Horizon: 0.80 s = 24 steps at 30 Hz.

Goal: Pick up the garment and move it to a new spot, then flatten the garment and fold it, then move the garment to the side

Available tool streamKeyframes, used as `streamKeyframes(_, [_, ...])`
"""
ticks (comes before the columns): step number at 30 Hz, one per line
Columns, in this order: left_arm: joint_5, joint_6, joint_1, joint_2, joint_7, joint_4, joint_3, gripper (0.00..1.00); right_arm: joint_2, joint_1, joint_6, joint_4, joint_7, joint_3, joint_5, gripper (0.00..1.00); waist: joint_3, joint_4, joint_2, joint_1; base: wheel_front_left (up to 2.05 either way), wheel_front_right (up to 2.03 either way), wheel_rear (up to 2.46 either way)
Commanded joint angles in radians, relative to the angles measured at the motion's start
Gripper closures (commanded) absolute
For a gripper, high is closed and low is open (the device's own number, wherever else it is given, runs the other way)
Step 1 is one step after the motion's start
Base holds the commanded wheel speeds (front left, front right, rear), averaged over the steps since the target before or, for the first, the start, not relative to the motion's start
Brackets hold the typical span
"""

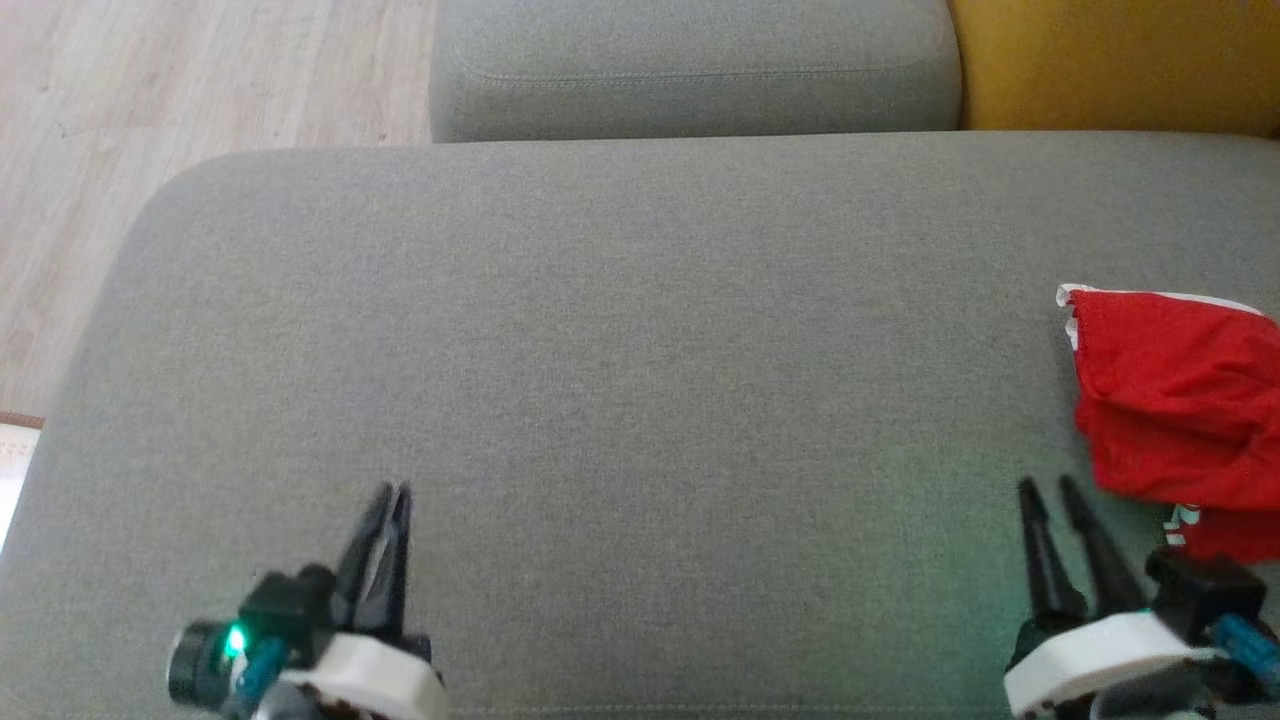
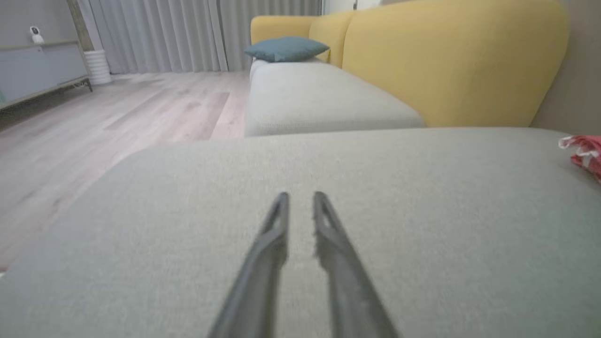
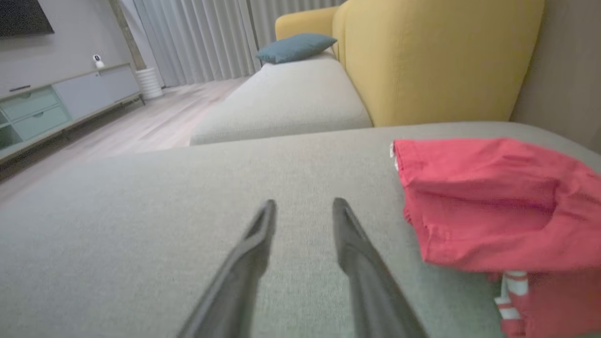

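Red garment point(image 1: 1175, 400): loosely folded bundle at the right edge of the grey sofa cushion point(image 1: 640, 330). Looks soft, light and limp; probably best pinched at the white-trimmed hem, 1 layer only. Right gripper point(image 1: 1047, 487): just beside it, not touching, fingers moderately apart, empty. Left gripper point(image 1: 392, 490): well apart, fingers narrow with a slim gap, empty.

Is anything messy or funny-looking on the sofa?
Yes. The red garment lies loosely folded and a little wrinkled at the right edge of the grey seat cushion, not spread flat.
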Motion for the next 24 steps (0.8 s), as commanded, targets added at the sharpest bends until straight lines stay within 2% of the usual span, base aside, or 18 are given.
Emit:
streamKeyframes(1, [-0.006, -0.001, -0.005, 0.001, 0.001, -0.012, 0.003, 1.00, 0.000, -0.002, 0.000, -0.013, -0.001, 0.001, 0.006, 1.00, 0.000, 0.000, -0.0001, 0.0001, 0.00, 0.00, 0.00])
streamKeyframes(24, [-0.287, -0.028, -0.037, -0.007, 0.065, 0.005, 0.058, 1.00, -0.014, -0.047, 0.000, 0.020, 0.018, 0.002, 0.290, 1.00, 0.000, -0.010, -0.0001, 0.0001, 0.00, 0.00, 0.00])
